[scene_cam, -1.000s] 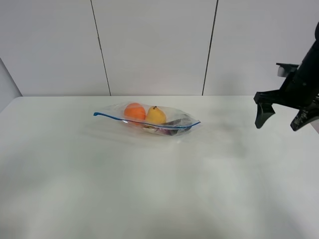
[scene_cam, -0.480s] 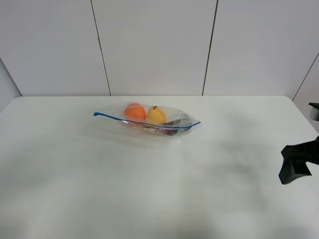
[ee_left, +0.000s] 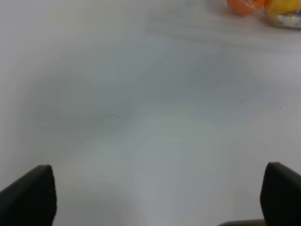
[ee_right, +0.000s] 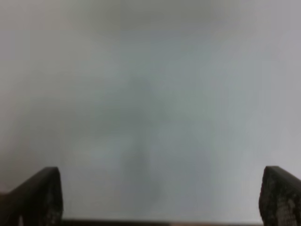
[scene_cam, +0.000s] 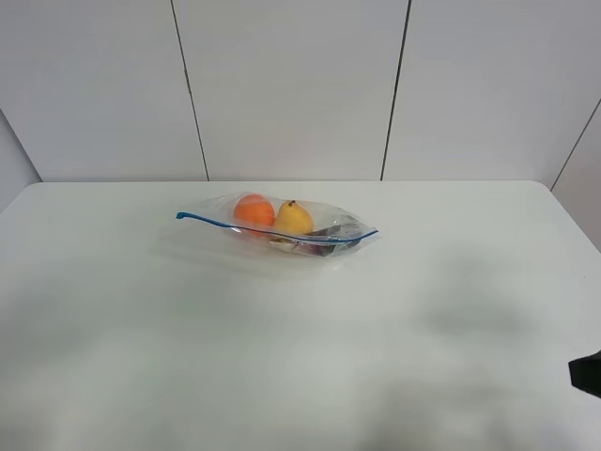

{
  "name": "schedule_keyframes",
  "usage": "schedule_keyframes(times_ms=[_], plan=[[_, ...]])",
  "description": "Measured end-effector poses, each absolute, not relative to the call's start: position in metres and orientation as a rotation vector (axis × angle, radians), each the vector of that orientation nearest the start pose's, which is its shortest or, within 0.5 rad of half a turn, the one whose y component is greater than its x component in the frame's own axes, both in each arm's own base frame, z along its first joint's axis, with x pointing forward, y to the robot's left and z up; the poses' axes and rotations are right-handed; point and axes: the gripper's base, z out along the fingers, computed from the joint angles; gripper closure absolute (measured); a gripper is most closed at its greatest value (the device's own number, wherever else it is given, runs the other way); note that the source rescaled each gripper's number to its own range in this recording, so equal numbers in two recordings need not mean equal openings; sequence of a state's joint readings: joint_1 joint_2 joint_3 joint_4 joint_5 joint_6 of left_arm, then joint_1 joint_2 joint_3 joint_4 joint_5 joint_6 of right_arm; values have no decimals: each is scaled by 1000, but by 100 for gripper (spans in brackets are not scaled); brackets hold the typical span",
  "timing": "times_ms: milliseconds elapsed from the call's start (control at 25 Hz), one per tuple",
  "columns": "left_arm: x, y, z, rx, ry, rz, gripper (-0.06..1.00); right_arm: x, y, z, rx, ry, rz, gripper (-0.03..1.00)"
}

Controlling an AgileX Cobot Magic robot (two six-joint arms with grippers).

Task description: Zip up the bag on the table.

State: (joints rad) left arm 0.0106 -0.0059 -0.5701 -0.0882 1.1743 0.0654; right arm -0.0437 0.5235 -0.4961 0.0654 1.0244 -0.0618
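The bag lies on the white table toward the back middle, clear plastic with a blue zipper strip along its front. An orange fruit and a yellow fruit show through it. A corner of the bag with both fruits also shows in the left wrist view. My left gripper is open over bare table, far from the bag. My right gripper is open over bare table; only a dark tip of it shows at the exterior view's right edge.
A pale panelled wall stands behind the table. The table's right edge runs close to my right gripper.
My right gripper has moved about level from farther back at the right, out toward the lower right edge of the exterior view. The bag has not moved.
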Motion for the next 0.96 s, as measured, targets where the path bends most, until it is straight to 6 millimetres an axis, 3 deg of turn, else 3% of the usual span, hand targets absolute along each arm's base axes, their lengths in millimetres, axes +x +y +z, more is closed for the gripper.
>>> schedule_keyframes(times_ms=[440, 960], plan=[[-19, -8, 287, 71, 2078, -59, -6, 2, 5, 278, -19, 2042, 10, 4], [-19, -8, 287, 71, 2078, -59, -6, -3, 5, 278, -11, 2010, 9, 4]])
